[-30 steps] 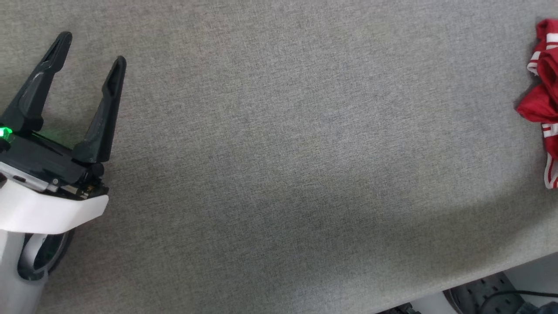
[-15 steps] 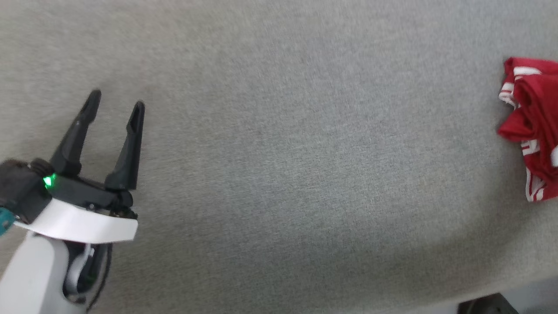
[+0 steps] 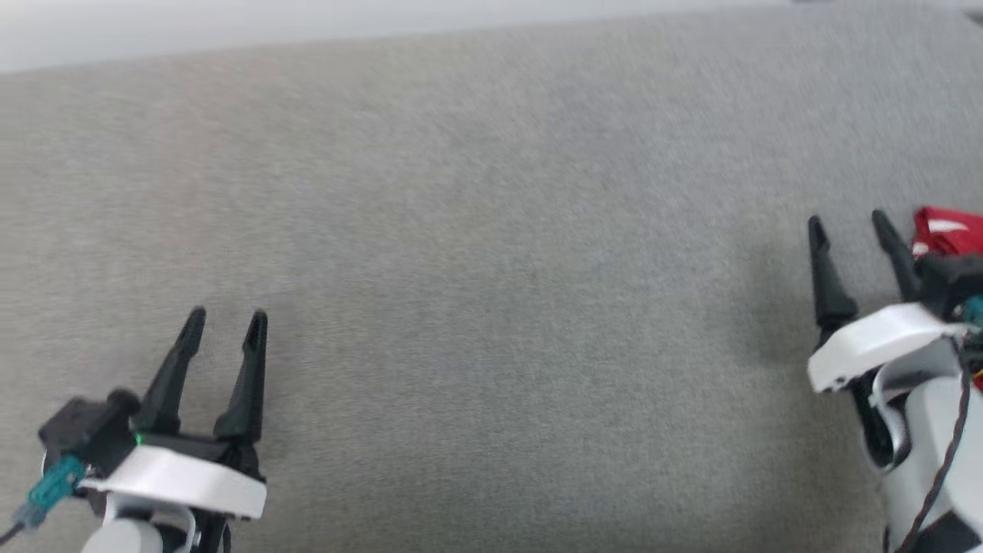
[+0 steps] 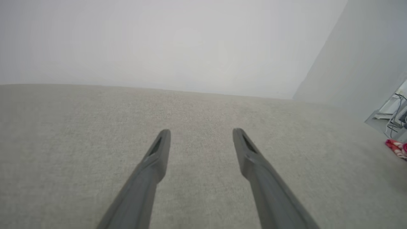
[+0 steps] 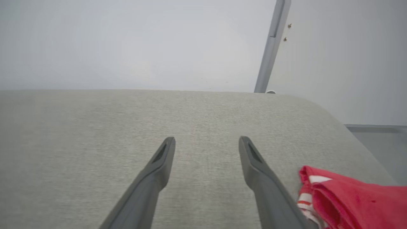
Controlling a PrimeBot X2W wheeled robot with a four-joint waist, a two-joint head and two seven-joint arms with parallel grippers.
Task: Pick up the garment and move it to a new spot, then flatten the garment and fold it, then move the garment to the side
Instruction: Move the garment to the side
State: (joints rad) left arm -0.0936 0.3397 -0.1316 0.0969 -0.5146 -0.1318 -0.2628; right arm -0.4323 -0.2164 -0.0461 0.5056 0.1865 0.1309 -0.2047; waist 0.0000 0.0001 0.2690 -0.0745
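Matt woven table cover [image 3: 491,230], soft cloth garment [image 5: 349,197]

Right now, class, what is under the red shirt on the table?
The red shirt lies bunched on the grey cloth tabletop, which shows beside it. The patch directly beneath is covered by its folds, so anything there cannot be seen.

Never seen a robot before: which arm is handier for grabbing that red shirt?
Probably the right gripper: it is open beside the garment, while the left gripper sits far across the table.
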